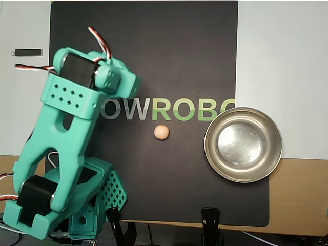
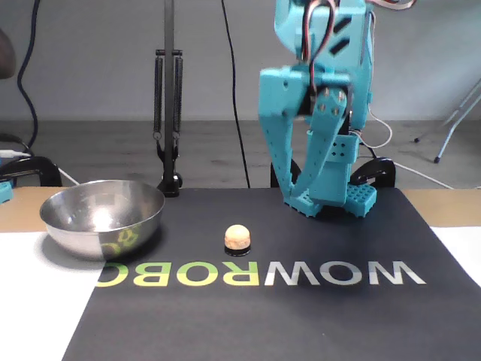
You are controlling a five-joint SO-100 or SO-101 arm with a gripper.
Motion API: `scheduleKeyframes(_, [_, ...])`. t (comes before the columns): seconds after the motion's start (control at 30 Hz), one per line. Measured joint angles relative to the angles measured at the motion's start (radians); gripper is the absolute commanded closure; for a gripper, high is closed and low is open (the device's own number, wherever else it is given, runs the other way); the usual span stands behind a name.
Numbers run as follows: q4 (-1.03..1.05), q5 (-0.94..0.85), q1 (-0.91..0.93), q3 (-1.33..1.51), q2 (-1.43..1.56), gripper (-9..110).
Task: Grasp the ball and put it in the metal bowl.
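The ball (image 1: 161,132) is a small tan wooden sphere resting on the black mat near its middle, just below the lettering; it also shows in the fixed view (image 2: 237,237). The metal bowl (image 1: 243,144) stands at the mat's right edge in the overhead view and at the left in the fixed view (image 2: 101,214), and it is empty. My teal gripper (image 2: 303,201) hangs pointing down close to the arm's base, right of the ball in the fixed view and well apart from it. Its fingertips meet and hold nothing. In the overhead view the wrist (image 1: 115,77) hides the fingers.
The black mat (image 1: 154,41) carries "WOWROBO" lettering. White sheets lie on both sides of it. A small black stick (image 1: 28,52) lies at the far left. Black clamps (image 1: 211,220) grip the mat's near edge. A black stand (image 2: 169,113) rises behind the bowl.
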Motion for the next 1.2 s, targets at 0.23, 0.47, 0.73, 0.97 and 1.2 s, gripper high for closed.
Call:
scheduleKeyframes(0.23, [0.000,0.000,0.000,0.011,0.006,102])
scheduleKeyframes(0.47, [0.000,0.000,0.000,0.104,0.100,102])
scheduleKeyframes(0.73, [0.000,0.000,0.000,0.229,0.212,102])
scheduleKeyframes(0.97, [0.000,0.000,0.029,0.301,0.264,102])
scheduleKeyframes(1.2, [-0.002,-0.117,0.107,0.367,0.324,102])
